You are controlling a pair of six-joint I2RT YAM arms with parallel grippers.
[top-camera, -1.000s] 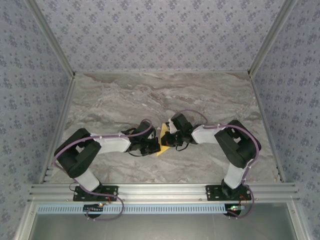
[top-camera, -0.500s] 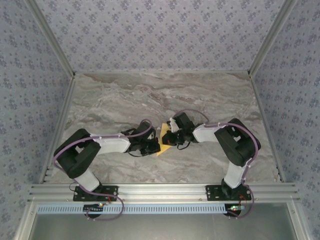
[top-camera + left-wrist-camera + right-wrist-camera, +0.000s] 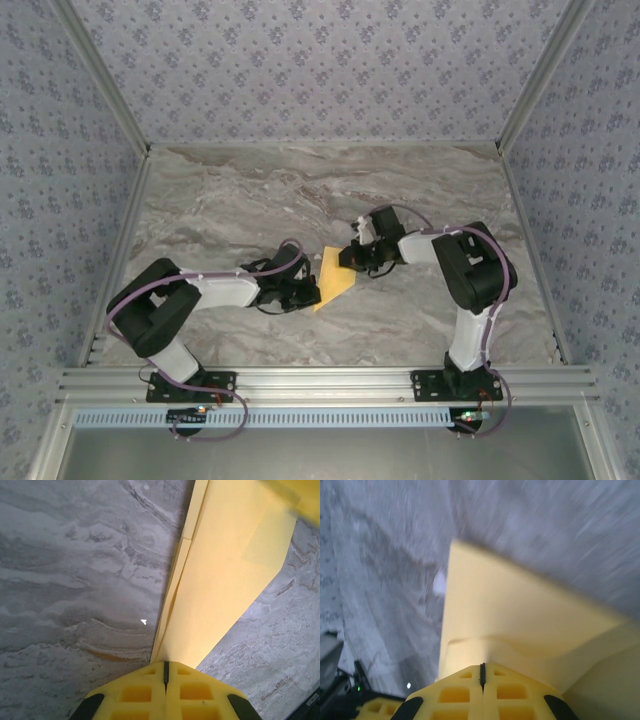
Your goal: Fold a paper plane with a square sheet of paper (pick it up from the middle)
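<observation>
Mustard paper point(image 3: 334, 276), pinched by left gripper point(image 3: 165, 665), pressed by right gripper point(image 3: 482, 667)

A tabletop point(image 3: 300, 190) with a grey and beige marble pattern, streaked with pale veins, sits inside a three-sided booth. The back wall point(image 3: 320, 60), left wall point(image 3: 50, 200) and right wall point(image 3: 595, 200) are covered in lilac-grey wallpaper dotted with small floral motifs. Slanting aluminium posts point(image 3: 100, 75) mark the rear corners. A ribbed aluminium rail point(image 3: 330, 380) crosses the near edge, with a pale slotted strip point(image 3: 330, 417) just below it. Lighting is soft and even, with faint shadows.
</observation>
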